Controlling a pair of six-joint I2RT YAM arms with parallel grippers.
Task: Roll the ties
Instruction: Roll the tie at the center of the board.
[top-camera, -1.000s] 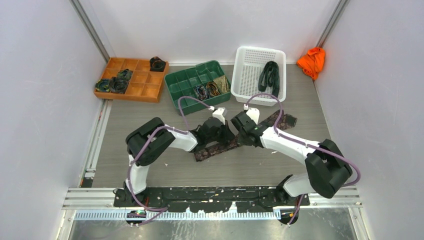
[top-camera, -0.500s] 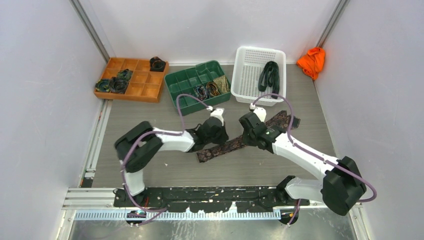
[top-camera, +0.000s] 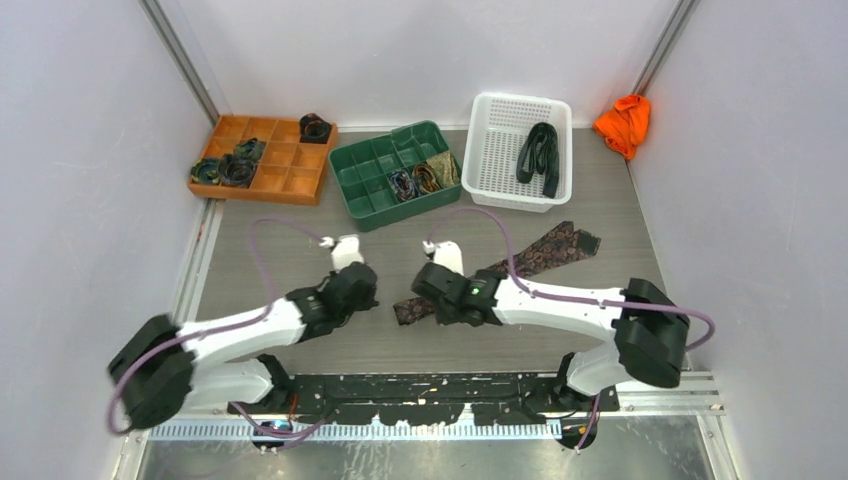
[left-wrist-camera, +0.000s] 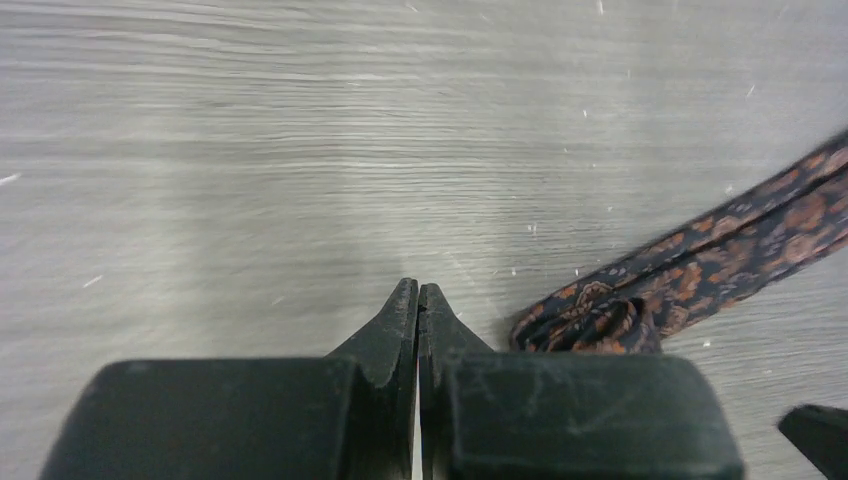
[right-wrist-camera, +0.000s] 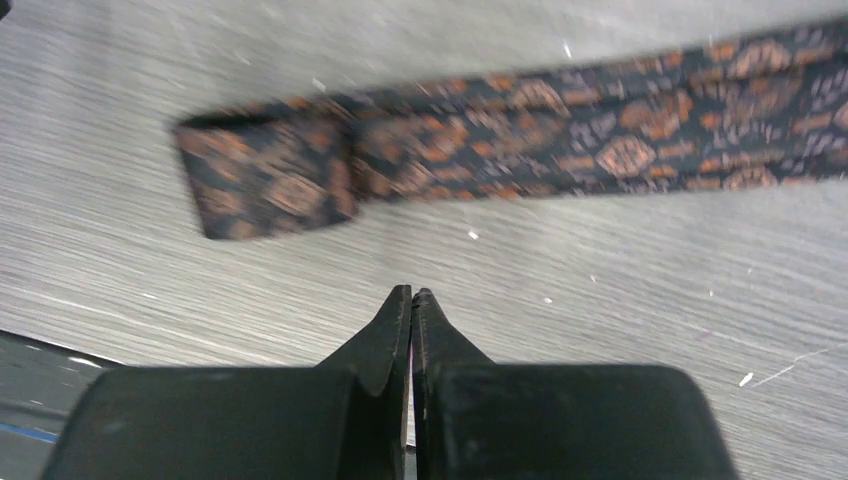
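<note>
One dark brown orange-patterned tie (top-camera: 545, 250), lying flat.

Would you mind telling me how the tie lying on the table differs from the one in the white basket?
The patterned tie lies stretched out on the table; the dark tie sits folded in the white basket. The patterned tie shows orange-brown motifs; the dark tie looks plain. Neither is rolled.
</note>
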